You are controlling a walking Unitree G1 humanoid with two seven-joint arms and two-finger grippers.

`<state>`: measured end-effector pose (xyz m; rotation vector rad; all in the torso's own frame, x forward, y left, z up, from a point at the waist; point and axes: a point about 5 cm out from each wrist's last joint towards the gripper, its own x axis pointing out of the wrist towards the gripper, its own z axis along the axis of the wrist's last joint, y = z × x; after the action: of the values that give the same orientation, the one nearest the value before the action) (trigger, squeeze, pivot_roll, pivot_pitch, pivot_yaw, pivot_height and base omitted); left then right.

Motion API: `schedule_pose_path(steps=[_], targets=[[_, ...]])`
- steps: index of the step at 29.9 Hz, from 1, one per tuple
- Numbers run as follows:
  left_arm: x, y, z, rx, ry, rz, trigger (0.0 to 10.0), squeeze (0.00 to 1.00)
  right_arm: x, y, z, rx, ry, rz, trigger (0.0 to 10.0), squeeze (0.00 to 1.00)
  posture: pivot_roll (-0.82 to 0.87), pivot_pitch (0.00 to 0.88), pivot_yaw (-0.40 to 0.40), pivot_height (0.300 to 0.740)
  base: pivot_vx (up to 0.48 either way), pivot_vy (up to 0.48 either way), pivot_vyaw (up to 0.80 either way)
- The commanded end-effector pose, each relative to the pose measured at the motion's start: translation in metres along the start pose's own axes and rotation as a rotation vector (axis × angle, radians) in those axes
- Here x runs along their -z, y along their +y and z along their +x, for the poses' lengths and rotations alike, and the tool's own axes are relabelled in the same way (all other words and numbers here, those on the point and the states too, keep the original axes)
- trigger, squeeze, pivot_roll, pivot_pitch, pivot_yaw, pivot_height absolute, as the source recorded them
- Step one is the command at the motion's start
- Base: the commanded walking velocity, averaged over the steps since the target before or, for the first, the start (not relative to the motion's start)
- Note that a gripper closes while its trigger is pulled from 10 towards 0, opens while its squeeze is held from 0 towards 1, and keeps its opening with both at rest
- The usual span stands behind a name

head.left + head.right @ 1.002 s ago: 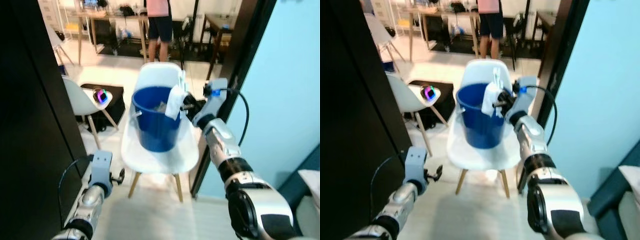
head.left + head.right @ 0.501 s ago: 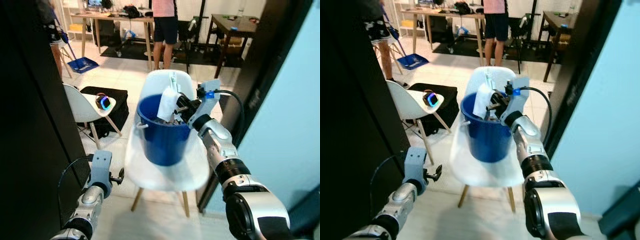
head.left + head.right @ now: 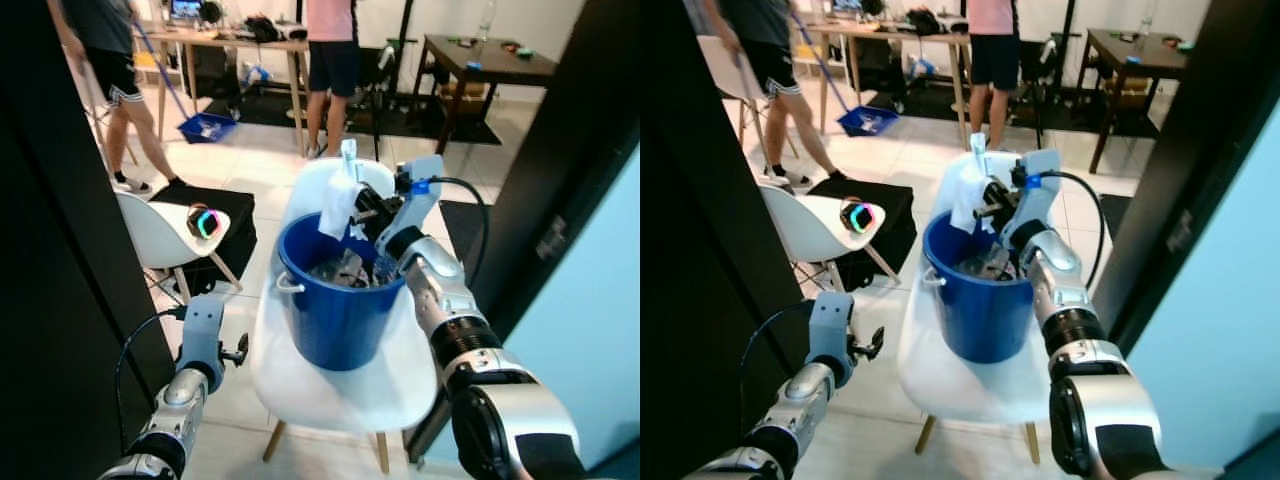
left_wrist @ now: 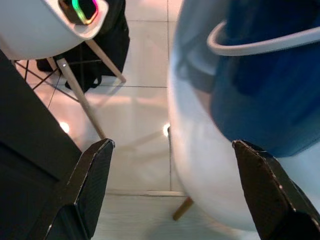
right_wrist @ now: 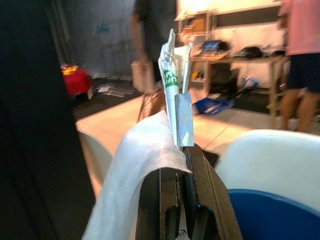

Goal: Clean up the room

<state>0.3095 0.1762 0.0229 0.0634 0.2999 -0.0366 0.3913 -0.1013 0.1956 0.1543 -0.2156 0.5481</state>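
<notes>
Holding a white tissue point(image 3: 335, 203) and a thin wrapper point(image 5: 176, 107) pinched between its closed fingers above the blue bucket point(image 3: 335, 315) on the white chair point(image 3: 330, 385), the right tool point(image 3: 362, 208) carries light, limp trash that probably slips easily, while the left tool point(image 4: 175, 192) hangs low, spread wide.

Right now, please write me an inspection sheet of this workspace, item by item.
Surface: white chair carries the bucket; tiled floor around it.
Job's things: blue bucket stands on the seat with trash inside; white tissue and wrapper held above its rim.
Clutter: second white chair with a glowing gadget; black bag behind it.
Grippers: right gripper shut on the tissue and wrapper over the bucket; left gripper open, low beside the chair.
Cables: black cables along both wrists.
Surroundings: two people at the back, a blue dustpan, tables, a dark door frame.
</notes>
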Motion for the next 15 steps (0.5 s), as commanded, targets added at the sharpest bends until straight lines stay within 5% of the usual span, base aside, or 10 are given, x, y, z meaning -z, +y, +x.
schedule_pose_path(steps=[1, 8, 13, 15], targets=[[0.001, 0.001, 0.000, -0.008, 0.010, -0.010, 10.0, 0.00, 0.002, -0.008, -0.003, 0.046, 0.037, -0.033, 10.0, 0.00, 0.01, 0.000, -0.062, 0.740, 0.394, 0.000, 0.00], [0.002, 0.001, 0.000, -0.010, 0.013, -0.013, 10.0, 0.00, 0.010, -0.015, -0.007, 0.100, 0.111, -0.071, 10.0, 0.00, 0.01, 0.000, -0.064, 0.740, 0.397, 0.000, 0.00], [0.004, 0.001, 0.000, -0.019, 0.032, -0.029, 10.0, 0.00, 0.021, -0.024, -0.013, 0.165, 0.232, -0.148, 10.0, 0.00, 0.01, 0.000, -0.065, 0.740, 0.330, 0.000, -0.58], [0.005, 0.001, 0.000, -0.027, 0.043, -0.037, 10.0, 0.00, 0.036, -0.030, -0.021, 0.192, 0.366, -0.206, 10.0, 0.00, 0.01, 0.000, -0.065, 0.740, 0.000, 0.000, -0.40]])
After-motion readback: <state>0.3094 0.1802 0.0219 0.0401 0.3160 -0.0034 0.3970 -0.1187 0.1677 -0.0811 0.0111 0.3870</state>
